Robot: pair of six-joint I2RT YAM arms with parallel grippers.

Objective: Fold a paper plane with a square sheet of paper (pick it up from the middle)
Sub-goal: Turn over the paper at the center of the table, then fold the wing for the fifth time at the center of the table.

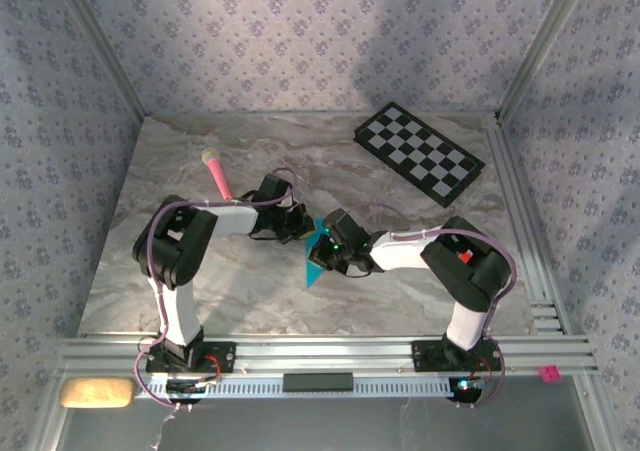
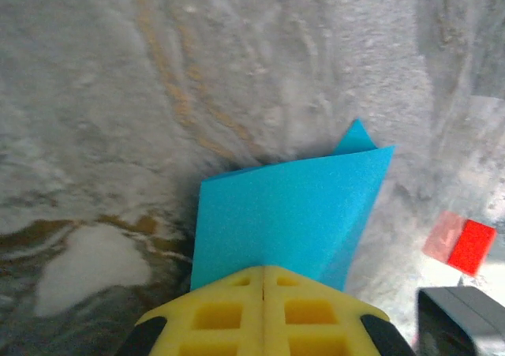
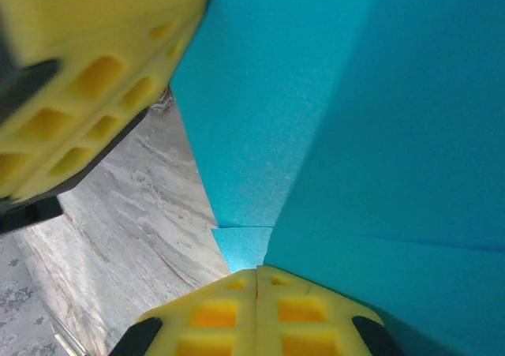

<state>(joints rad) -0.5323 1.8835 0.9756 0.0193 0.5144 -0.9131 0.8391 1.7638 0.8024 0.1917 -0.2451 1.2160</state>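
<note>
Both end effectors [image 1: 303, 226] [image 1: 329, 243] grip the cyan paper [image 1: 314, 268].

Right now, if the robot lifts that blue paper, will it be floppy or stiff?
Probably light and bendy: the blue paper looks thin. Its folds likely stiffen it somewhat. Pinched by the left gripper and right gripper, it may tear if pulled apart.

Checkered board [image 1: 420, 154] far right; pink stick [image 1: 218, 176] (yellow-tipped) left.

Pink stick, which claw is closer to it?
Left. The left claw pinches the blue paper a little way from the pink stick; the right claw grips that paper's far side, farther off.
</note>
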